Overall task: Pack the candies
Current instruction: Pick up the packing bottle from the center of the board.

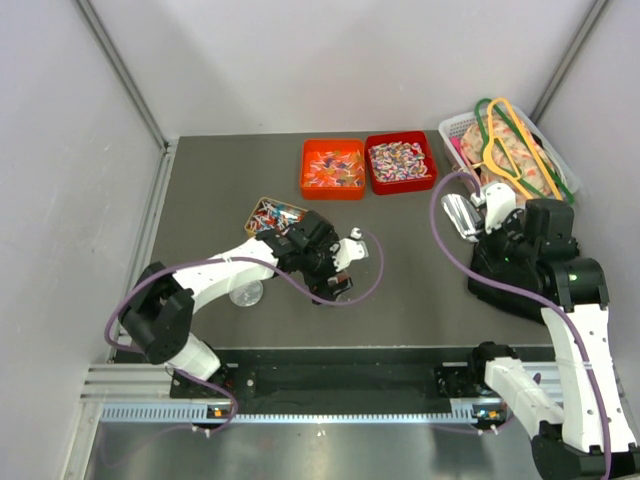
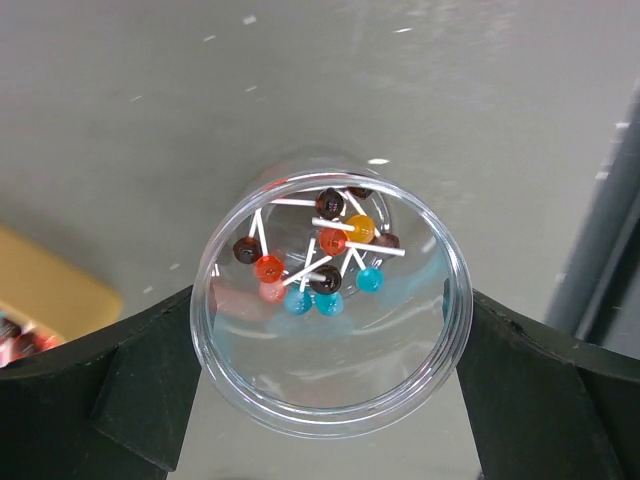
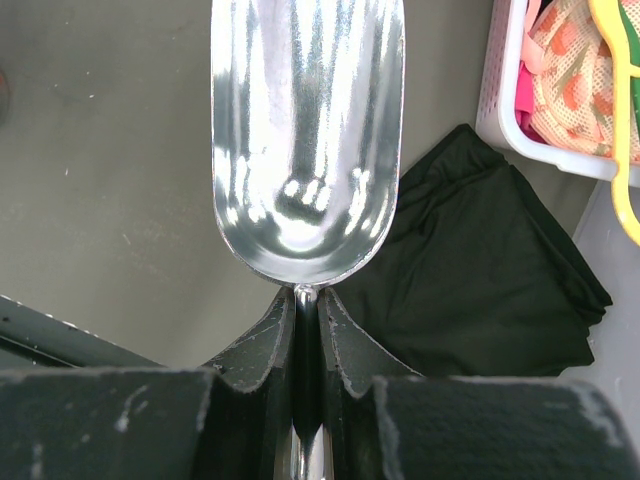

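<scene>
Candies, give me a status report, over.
Left gripper wide around cup, grip unclear. Right gripper shut on empty scoop. Lollipops in cup, candies in both red bins. Black cloth beside scoop.

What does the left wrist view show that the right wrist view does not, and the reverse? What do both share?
Only the left wrist view: a clear cup with lollipops inside, between the wide-spread fingers of the left gripper, and a corner of a tan tin.
Only the right wrist view: an empty metal scoop, its handle clamped by the right gripper, a black cloth and a white basket.
Both: the grey table.
</scene>
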`<state>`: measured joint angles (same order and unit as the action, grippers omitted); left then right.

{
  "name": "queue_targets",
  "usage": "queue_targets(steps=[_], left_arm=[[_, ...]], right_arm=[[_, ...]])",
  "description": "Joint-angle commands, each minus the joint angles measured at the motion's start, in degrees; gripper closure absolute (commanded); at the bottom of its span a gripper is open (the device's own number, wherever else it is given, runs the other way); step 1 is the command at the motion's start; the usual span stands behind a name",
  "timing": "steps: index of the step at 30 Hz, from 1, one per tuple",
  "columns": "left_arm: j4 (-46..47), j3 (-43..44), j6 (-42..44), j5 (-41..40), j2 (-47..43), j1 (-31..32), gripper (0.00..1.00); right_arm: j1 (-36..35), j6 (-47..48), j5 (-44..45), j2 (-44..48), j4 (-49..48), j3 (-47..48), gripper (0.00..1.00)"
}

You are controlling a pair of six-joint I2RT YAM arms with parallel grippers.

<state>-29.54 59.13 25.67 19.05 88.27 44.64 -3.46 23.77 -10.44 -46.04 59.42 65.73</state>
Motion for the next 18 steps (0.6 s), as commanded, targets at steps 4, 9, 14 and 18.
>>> queue_targets(steps=[4, 9, 14, 18], left_arm=[[0.72, 1.59, 0.96, -5.61, -3.19, 0.27, 0.01], [0.11, 1.86, 1.31, -3.61, -1.35, 0.1, 0.01], [-7.19, 7.04, 1.4, 5.19, 0.5, -0.26, 0.01], [-5.97, 7.66, 2.89, 2.15, -1.96, -0.26, 0.01]], right_arm=[[0.74, -0.65, -0.55, -0.19, -2.29, 2.65, 1.0], [0.74, -0.66, -0.73, -0.19, -2.38, 2.73, 1.0], [0.74, -0.57, -0.46, -0.19, -1.94, 3.08, 1.0], [0.74, -0.48, -0.37, 0.07, -2.03, 2.82, 1.0]])
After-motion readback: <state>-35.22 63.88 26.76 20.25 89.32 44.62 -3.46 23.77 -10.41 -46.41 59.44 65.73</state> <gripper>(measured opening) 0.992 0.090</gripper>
